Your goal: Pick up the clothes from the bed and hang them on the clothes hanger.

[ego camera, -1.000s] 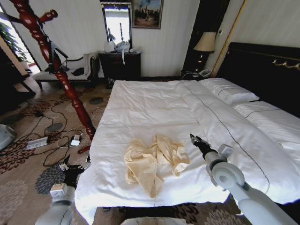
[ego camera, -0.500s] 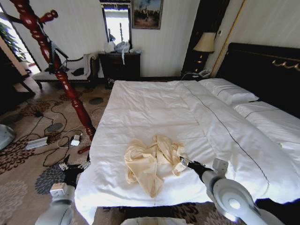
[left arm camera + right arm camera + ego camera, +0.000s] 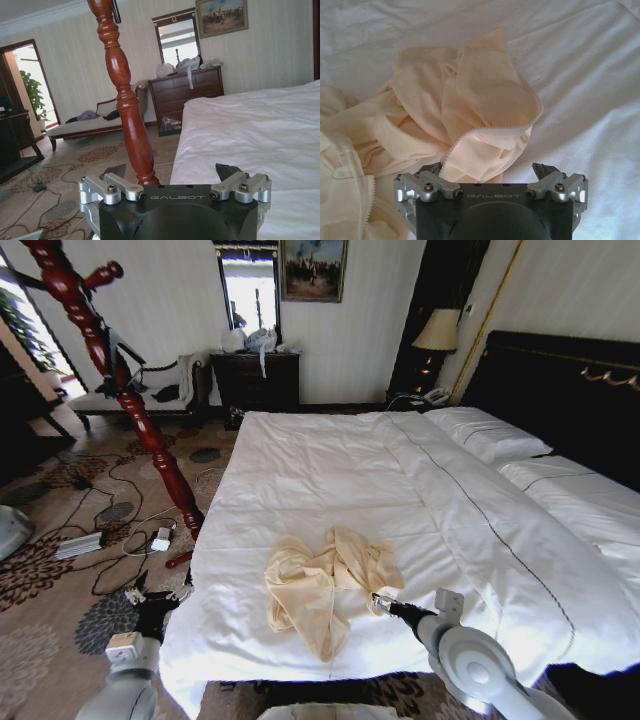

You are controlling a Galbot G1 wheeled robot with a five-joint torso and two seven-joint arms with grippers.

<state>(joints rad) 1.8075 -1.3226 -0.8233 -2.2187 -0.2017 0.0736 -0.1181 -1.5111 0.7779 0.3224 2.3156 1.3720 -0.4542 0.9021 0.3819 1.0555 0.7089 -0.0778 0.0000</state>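
Head view: right gripper [image 3: 381, 602] is down at the shirt's near-right fringe, close to the bed's [image 3: 330, 470] foot edge, so the step in hand is the reach-in for the pick. Right wrist view shows the jaws spread wide w/ a zip-edged fold of the clothes [image 3: 470, 115] lying between them, nothing pinched yet. Clothes sit crumpled on the duvet, toward the foot edge, roughly mid-width. My read: next move calls for a short drop & a firm close on that fold; fabric is thin & floppy, so a shallow bite could slip, & a deep one could catch the duvet too.

Left gripper [image 3: 150, 592] hangs low off the bed's left edge over the carpet, jaws apart, empty, idle. Clothes hanger [image 3: 110, 360] stands left of the bed, well apart from the shirt; a lift & a carry across are needed. Cables [image 3: 110, 540] litter the floor by its base, a snag risk if the base drives. Dresser [image 3: 258, 380] & bench [image 3: 140, 390] sit along the far wall, lamp [image 3: 437, 332] by the headboard
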